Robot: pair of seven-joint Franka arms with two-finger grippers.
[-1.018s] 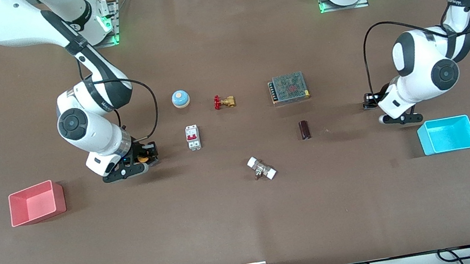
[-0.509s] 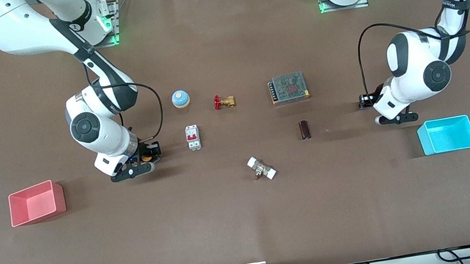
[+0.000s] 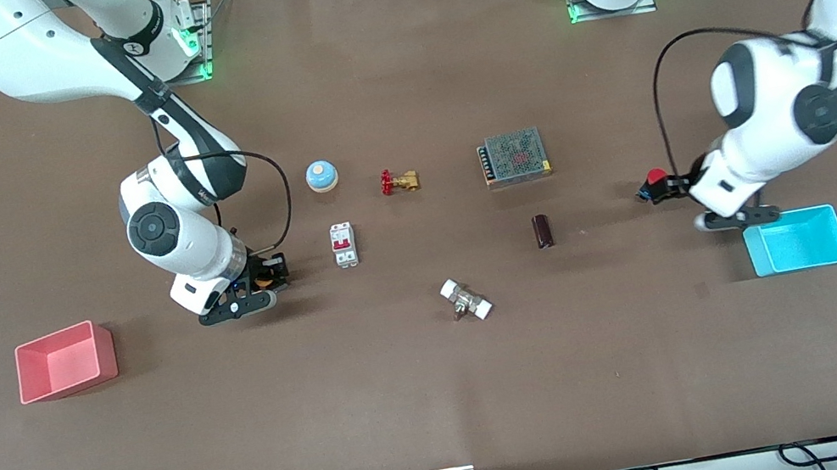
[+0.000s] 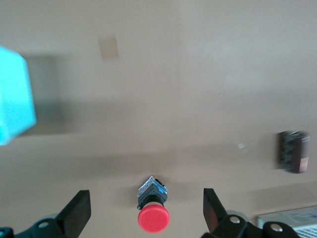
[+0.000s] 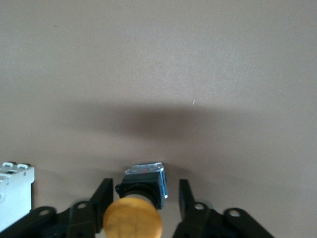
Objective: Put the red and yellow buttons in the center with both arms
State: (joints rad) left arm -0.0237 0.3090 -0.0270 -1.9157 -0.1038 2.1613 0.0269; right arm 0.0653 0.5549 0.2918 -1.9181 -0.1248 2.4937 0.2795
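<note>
The red button (image 3: 657,176) lies on its side on the brown table (image 3: 448,402) toward the left arm's end, beside the cyan tray. My left gripper (image 3: 668,186) is open wide; in the left wrist view the red button (image 4: 153,216) lies between the spread fingers of the left gripper (image 4: 146,198), touching neither. The orange-yellow button (image 3: 264,279) lies toward the right arm's end. My right gripper (image 3: 272,271) is low over it. In the right wrist view the yellow button (image 5: 132,216) sits between the narrowly open fingers of the right gripper (image 5: 142,193), with a gap at one finger.
Between the arms are a blue-and-white bell (image 3: 321,175), a red-handled brass valve (image 3: 399,181), a meshed power supply (image 3: 514,156), a white circuit breaker (image 3: 344,245), a dark cylinder (image 3: 543,230) and a white fitting (image 3: 466,300). A pink tray (image 3: 69,379) and a cyan tray (image 3: 806,260) stand at the ends.
My right gripper moved down with the yellow button between its fingers. My left arm swung back toward the cyan tray, uncovering the red button.
</note>
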